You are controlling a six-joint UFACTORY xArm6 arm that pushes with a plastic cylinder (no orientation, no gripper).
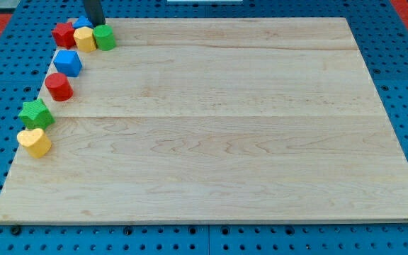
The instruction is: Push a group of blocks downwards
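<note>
In the camera view, my tip (95, 25) stands at the far left corner of the wooden board (225, 142), just behind a tight cluster: a red block (64, 34), a blue block (82, 23) mostly hidden, a yellow block (85, 40) and a green block (105, 37). It is a bare rod with no claw to open or close. Nearer along the left edge lie a blue cube (68, 62), a red cylinder (59, 86), a green star (36, 112) and a yellow heart (34, 142).

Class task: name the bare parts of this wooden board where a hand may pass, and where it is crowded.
Bare: everything right of the blue block, red cylinder, green star and yellow heart, down to the bottom edge. Crowded: top-left corner, where my tip meets the red, yellow and green cluster.
</note>
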